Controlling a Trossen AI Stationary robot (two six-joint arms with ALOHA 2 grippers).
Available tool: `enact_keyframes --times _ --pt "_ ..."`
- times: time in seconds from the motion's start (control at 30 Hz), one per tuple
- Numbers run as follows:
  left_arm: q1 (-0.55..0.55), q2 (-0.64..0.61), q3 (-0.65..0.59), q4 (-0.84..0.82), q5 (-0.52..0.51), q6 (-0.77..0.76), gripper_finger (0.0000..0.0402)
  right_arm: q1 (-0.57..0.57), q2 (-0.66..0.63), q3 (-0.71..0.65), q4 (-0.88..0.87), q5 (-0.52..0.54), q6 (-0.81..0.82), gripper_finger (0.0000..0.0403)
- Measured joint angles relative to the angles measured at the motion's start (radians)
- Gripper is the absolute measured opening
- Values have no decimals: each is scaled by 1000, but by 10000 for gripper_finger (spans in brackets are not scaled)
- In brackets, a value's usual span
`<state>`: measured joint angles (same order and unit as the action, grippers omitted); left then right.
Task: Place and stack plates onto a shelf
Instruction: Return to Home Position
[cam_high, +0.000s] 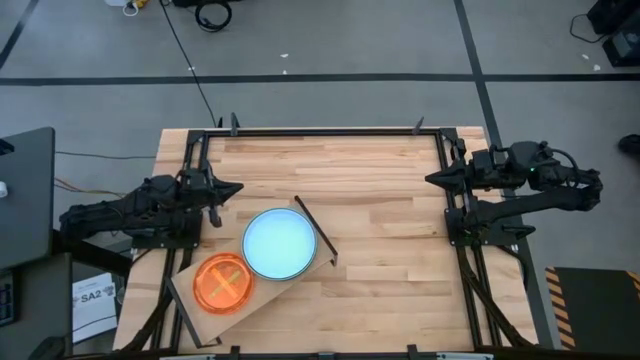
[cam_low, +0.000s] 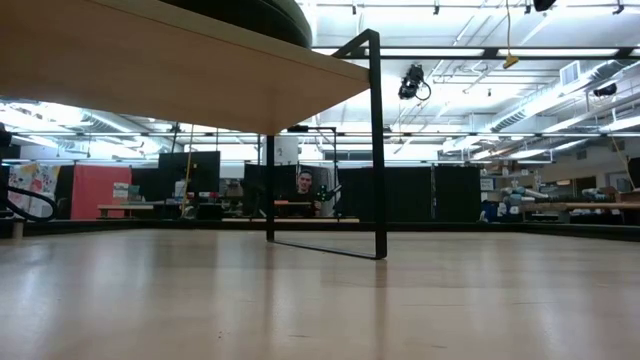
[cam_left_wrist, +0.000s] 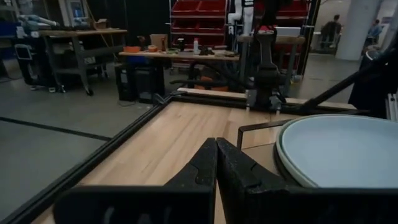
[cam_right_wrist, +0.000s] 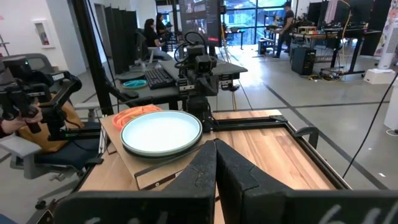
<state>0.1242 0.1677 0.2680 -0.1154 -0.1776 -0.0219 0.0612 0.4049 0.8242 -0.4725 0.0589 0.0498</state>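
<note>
Wrapping up, it seems: the shelf (cam_high: 265, 290) lies on the desk (cam_high: 380, 230) near the left arm. It carries a light-blue plate (cam_high: 280, 243) and, beside it, an orange plate (cam_high: 222, 283), each topping a stack. Left pincer (cam_high: 235, 187) hangs just beside the shelf, fingers together, empty. Right pincer (cam_high: 431, 178) sits at the far edge, well apart from the plates, fingers together, empty. Step is probably homing; the next move calls for no grasp, just settling clear of the shelf.
</note>
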Motion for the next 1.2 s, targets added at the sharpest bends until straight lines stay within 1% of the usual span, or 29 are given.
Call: enact_keyframes --times 0.13,0.37,0.47,0.67,0.73,0.9,1.2 --pt "0 0 0 -2 2 5 11 0 0 0 0 0 0 10" --pt "0 0 0 -2 107 0 11 0 0 0 0 0 0 10" --pt "0 0 -2 4 116 -1 11 0 0 0 0 0 0 10" --pt "0 0 -141 255 121 7 11 0 0 0 0 0 0 10" --pt "0 0 -173 297 121 6 11 0 0 0 0 0 0 10" --pt "0 0 -193 303 122 2 11 0 0 0 0 0 0 10" --pt "0 0 -193 258 121 7 11 0 0 0 0 0 0 10"
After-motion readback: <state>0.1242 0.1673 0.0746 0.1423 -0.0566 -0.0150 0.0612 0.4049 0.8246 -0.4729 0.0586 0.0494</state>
